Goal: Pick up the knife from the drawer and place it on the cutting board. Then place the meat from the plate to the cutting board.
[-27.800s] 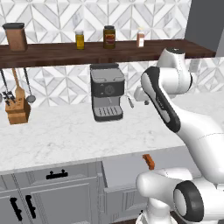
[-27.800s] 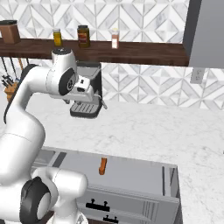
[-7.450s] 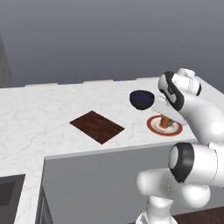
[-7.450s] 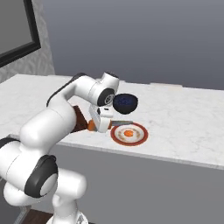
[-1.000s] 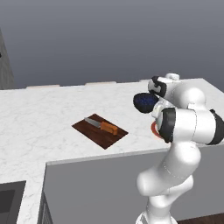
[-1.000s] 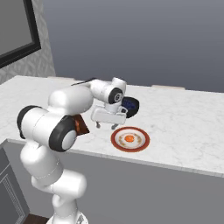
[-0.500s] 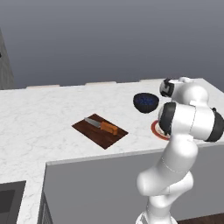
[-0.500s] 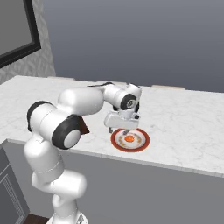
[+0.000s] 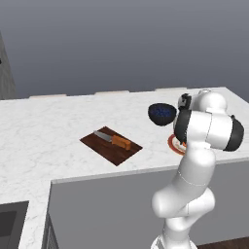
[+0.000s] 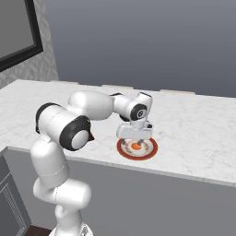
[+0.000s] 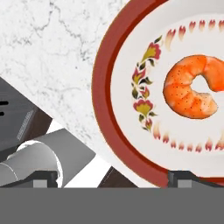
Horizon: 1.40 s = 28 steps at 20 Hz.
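Orange-handled, the knife (image 9: 114,140) lies on the board (image 9: 111,145) in the left view, so the meat is the step in hand. From the right, the gripper (image 10: 135,138) hangs spread wide just over the plate (image 10: 150,150). Seen from the hand, the shrimp (image 11: 195,91) sits off-centre; the fingers should centre astride it before lowering and pinching gently.

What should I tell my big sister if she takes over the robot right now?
Pincer: open, holding nothing, hanging just over the plate.
Knife: lying on the cutting board, so that step is done.
Meat: the orange shrimp is on the plate, not gripped.
Left: lower onto the shrimp, close on it, carry it to the cutting board and set it beside the knife.
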Motion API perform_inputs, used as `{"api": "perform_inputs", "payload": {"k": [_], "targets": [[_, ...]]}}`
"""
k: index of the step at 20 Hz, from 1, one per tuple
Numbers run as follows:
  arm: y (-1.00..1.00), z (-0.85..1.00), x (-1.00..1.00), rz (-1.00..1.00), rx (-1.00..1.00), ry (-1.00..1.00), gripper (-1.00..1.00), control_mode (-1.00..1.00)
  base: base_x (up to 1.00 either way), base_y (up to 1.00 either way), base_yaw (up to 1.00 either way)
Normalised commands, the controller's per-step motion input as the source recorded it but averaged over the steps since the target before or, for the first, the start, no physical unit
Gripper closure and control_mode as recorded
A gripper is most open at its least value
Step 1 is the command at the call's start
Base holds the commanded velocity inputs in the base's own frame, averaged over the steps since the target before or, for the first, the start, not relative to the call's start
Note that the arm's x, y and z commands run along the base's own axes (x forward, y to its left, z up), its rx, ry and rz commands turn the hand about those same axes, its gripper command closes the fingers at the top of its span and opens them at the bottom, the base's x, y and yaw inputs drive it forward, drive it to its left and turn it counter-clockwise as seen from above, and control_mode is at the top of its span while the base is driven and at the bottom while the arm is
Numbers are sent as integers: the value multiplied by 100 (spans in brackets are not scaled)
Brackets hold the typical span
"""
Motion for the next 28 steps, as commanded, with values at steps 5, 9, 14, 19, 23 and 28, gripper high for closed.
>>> {"api": "perform_inputs", "payload": {"k": [5, 9, 14, 19, 23, 28], "targets": [[-9, -25, 33, 0, -8, -11, -100, -100, 0, 0, 0], [-1, -12, 31, 0, 1, -5, -100, -100, 0, 0, 0], [-1, -13, 15, 0, 3, -1, -100, -100, 0, 0, 0], [-24, -12, 18, -4, 0, 0, -100, -100, 0, 0, 0], [-12, -14, 21, -3, 0, 0, -100, -100, 0, 0, 0], [0, -20, 20, 0, 0, 0, -100, -100, 0, 0, 0]]}}
